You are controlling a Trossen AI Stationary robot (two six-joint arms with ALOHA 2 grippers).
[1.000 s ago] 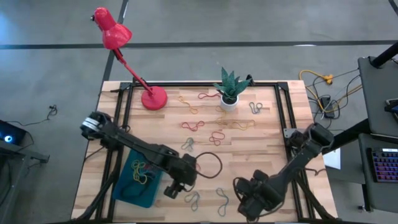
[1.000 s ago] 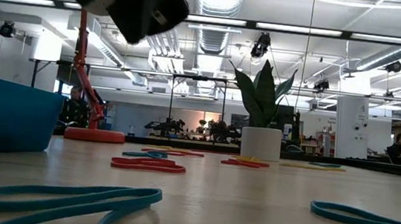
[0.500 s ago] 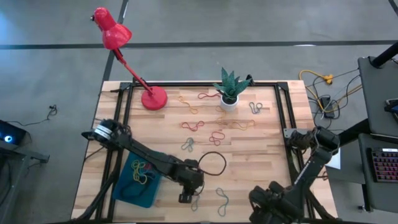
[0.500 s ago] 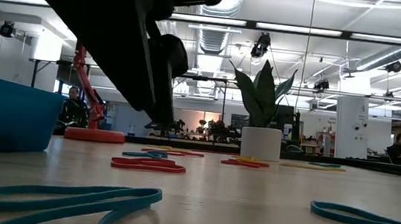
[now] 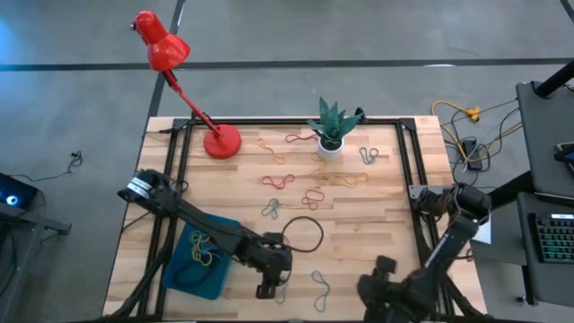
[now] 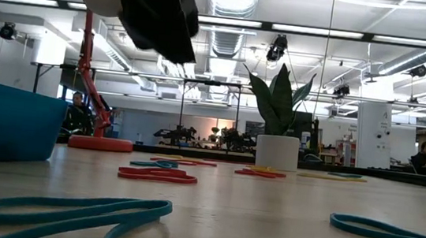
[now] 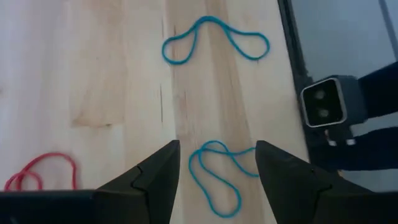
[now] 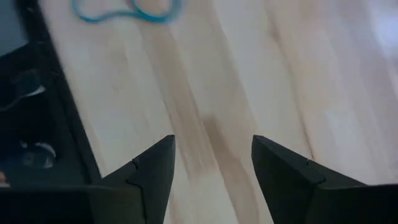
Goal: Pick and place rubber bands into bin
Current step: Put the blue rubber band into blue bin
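Bin: the shallow teal-blue plastic tray with rounded corners (image 5: 199, 260) stood at the table's left front, just beside the left arm.
Bin contents: several thin yellow, green and dark elastic loops (image 5: 204, 249) lay inside it; an exact count could not be made from the overhead view.
Left gripper: the dark two-finger claw (image 5: 266, 289) hovered low over the wooden tabletop (image 5: 377, 224), just right of the bin, with its fingers (image 7: 155, 180) apart and nothing between them.
Nearest target: one thin blue rubber loop (image 7: 214, 171) lay flat on the wood directly between the spread fingers, untouched.
Second loop: another blue rubber band (image 7: 214, 40) lay farther ahead of that gripper, near the front edge.
Centre of table: red, yellow and grey-blue bands (image 5: 305, 184) lay scattered between the red desk lamp (image 5: 193, 90) and the white plant pot (image 5: 330, 148).
Right gripper: the second dark claw (image 5: 381, 292) waited at the table's front right, fingers apart and empty.
Progress: judged partial; a handful of bands were binned, while most appeared to remain on the table.
Next step: probably lowering and closing on the loop beneath the left gripper.
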